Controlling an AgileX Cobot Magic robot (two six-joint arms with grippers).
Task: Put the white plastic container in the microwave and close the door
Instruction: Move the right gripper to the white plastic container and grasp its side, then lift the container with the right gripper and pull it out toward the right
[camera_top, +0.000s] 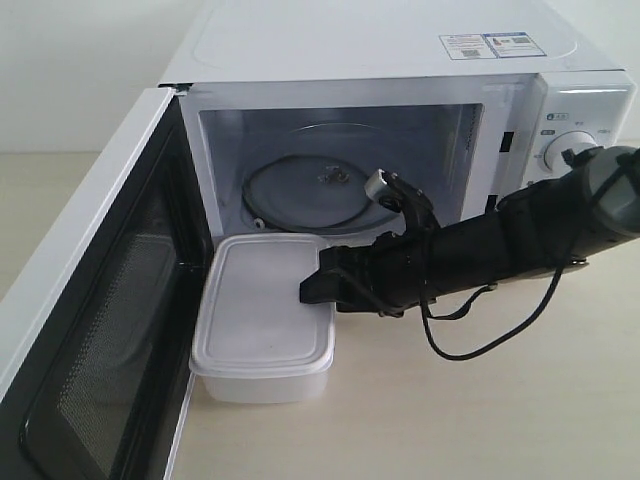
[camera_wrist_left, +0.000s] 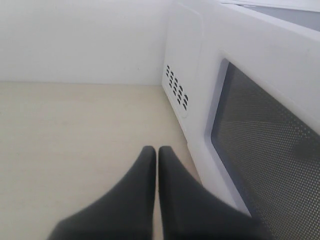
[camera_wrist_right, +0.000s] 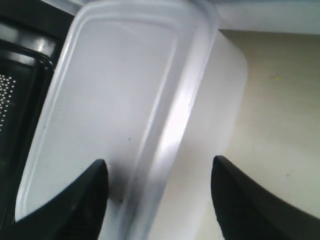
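The white plastic container (camera_top: 262, 318) sits on the table in front of the microwave (camera_top: 400, 60), its far end at the cavity sill. The door (camera_top: 95, 330) hangs wide open at the left, and the glass turntable (camera_top: 305, 190) inside is bare. My right gripper (camera_top: 318, 288) is open at the container's right edge; in the right wrist view the open gripper (camera_wrist_right: 159, 172) straddles the rim of the container (camera_wrist_right: 125, 100), one finger over the lid, the other beside the wall. My left gripper (camera_wrist_left: 157, 152) is shut on nothing, over the table beside the door's outer face (camera_wrist_left: 270, 135).
One dial shows on the microwave's right panel, behind my right arm (camera_top: 520, 235). A black cable (camera_top: 480, 345) loops under that arm. Vent slots (camera_wrist_left: 177, 88) mark the microwave's side wall. The light wooden table (camera_top: 480, 420) stretches right of the container.
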